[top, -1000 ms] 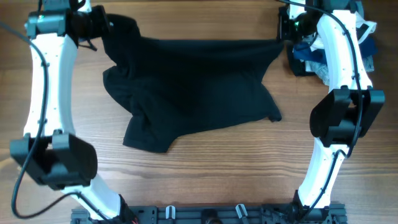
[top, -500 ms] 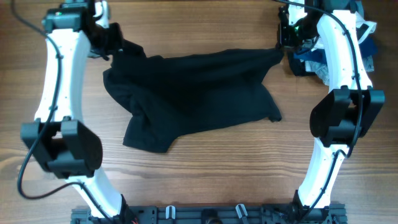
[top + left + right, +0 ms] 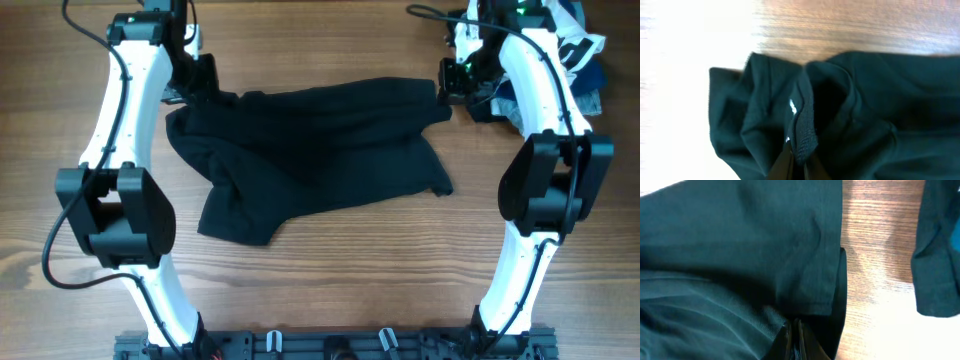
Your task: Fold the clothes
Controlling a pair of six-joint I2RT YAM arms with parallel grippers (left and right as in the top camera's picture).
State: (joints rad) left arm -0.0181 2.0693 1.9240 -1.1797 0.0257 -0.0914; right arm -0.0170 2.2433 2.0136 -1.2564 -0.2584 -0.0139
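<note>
The left pincer [image 3: 203, 88] is clamped on the far left corner of the shirt [image 3: 320, 150], and the right pincer [image 3: 447, 88] is clamped on the far right corner. Each wrist view shows the tips pressed together with a pleat of black cloth between them. Held at both ends like this, the shirt's far edge is drawn into a fairly straight line. I judge this is meant to stretch the cloth flat before a fold. The rest of the shirt lies rumpled at the middle of the surface [image 3: 330, 300], its near edge bunched toward the left. Both arms reach far out from their bases at the near side, long links running up either side of the shirt, wrists turned inward toward it. A heap of other garments [image 3: 585, 70] sits beyond the right arm, apart from the shirt.
</note>
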